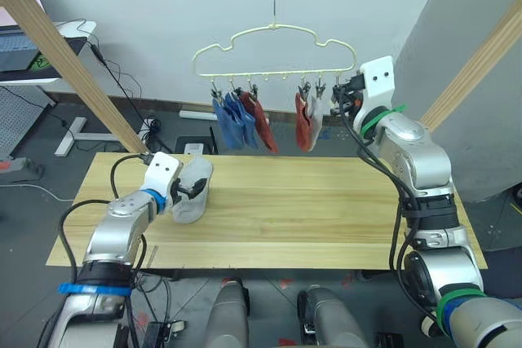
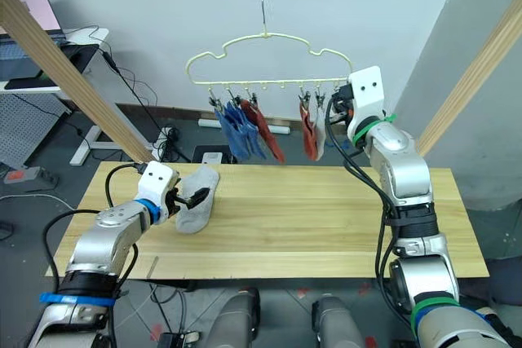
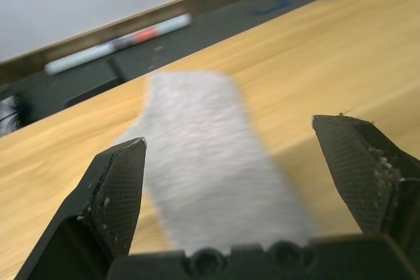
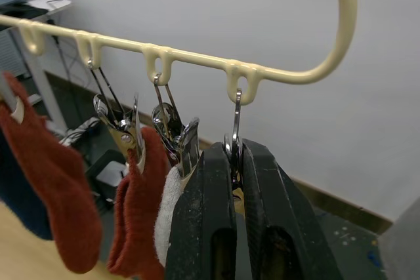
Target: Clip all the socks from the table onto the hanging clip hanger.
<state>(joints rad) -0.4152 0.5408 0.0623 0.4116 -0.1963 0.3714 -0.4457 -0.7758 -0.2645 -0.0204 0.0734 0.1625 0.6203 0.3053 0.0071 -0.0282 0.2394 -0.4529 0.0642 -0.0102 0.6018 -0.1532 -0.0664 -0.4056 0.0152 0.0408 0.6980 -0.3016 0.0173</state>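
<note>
1. We see the left end effector [image 1: 198, 187] held low over the desk [image 1: 326, 209], fingers spread wide around a light grey sock [image 1: 192, 193] lying flat on the planks.
2. We find the clip hanger [image 1: 273, 48] hanging above, carrying two blue socks [image 1: 232, 122], two rust red socks [image 1: 307, 125] and a grey one.
3. We see the right end effector [image 4: 235, 188] raised, closed on the end clip [image 4: 234, 139].
4. Behind, cables trail across a dark floor [image 1: 33, 140].
</note>
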